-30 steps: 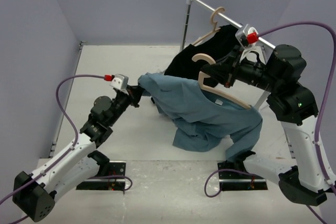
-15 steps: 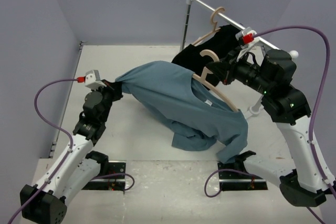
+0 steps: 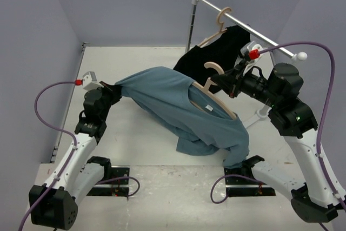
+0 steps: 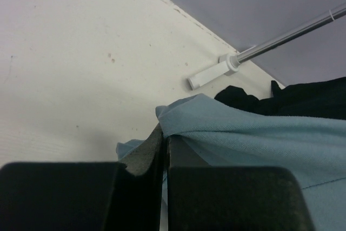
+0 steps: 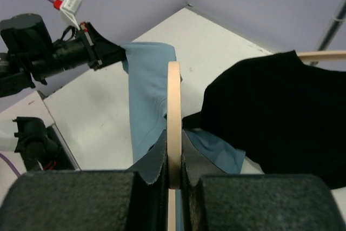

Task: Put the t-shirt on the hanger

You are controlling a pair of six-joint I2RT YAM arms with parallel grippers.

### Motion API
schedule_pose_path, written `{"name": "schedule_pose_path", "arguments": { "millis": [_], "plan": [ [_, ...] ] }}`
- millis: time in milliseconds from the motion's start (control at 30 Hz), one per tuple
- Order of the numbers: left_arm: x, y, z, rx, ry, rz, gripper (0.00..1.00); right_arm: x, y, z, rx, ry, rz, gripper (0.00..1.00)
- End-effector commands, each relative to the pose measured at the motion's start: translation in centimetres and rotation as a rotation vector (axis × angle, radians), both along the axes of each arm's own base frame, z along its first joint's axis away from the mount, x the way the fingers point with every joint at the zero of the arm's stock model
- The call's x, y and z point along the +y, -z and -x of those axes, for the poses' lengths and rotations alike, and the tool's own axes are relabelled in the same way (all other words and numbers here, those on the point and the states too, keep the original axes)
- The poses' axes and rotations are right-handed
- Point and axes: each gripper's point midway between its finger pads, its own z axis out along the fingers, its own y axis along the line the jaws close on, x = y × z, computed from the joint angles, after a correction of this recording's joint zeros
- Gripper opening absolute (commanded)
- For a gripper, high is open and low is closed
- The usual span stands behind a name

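The t-shirt [image 3: 167,93] spans the frame's middle, its hem bunched on the table [image 3: 135,133]. At centre left the left gripper [image 3: 112,88] is clamped on its sleeve edge. At centre right the right gripper [image 5: 173,155] pinches the hanger [image 5: 173,106] inside the collar. Upper right, 1 black garment [image 3: 208,60] hangs from a rail [image 3: 238,21].

The overhead camera sits high behind both arms, looking down on the whole table [image 3: 135,128]. The left wrist camera, close in, faces the rail foot [image 4: 208,75]; the right looks along the hanger [image 5: 173,106] toward the left arm [image 5: 38,58]. All catch the t-shirt [image 3: 173,101].

Plain blue-grey t-shirt [image 3: 173,98], pale beige hanger [image 5: 173,109], black garment [image 5: 270,101], white table [image 3: 135,63]
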Motion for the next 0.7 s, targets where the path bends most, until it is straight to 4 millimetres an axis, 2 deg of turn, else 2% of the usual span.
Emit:
{"name": "schedule_pose_path", "arguments": {
  "millis": [0, 200, 333, 367, 500, 567, 600, 667],
  "plan": [
    [3.3, -2.2, -0.5, -0.043, -0.132, 0.032, 0.00, -1.4, -1.2, 0.2, -0.091, 0.064, -0.020, 0.00],
    [6.8, 0.2, -0.4, 0.018, -0.225, 0.126, 0.00, -1.6, -0.2, 1.1, -0.082, 0.055, -0.032, 0.00],
    [6.6, 1.0, -0.7, 0.035, -0.193, 0.154, 0.00, -1.5, 0.1, 1.4, -0.087, 0.043, -0.031, 0.00],
    [6.3, 0.8, -0.7, 0.026, -0.173, 0.153, 0.00, -1.4, 0.1, 1.5, -0.088, 0.035, -0.033, 0.00],
    [4.1, -2.3, -0.8, -0.082, -0.018, 0.108, 0.00, -0.8, -0.6, 1.4, -0.107, 0.001, -0.054, 0.00],
    [1.9, -4.7, -0.4, -0.152, 0.131, 0.069, 0.01, -0.2, -0.8, 1.3, -0.104, -0.025, -0.065, 0.00],
    [0.9, -5.9, -0.2, -0.193, 0.205, 0.026, 0.07, 0.3, -0.6, 1.2, -0.090, -0.053, -0.061, 0.00],
    [-1.5, -8.2, 0.6, -0.253, 0.360, -0.018, 0.40, 0.8, -0.5, 1.2, -0.088, -0.089, -0.047, 0.00]
  ]
}}
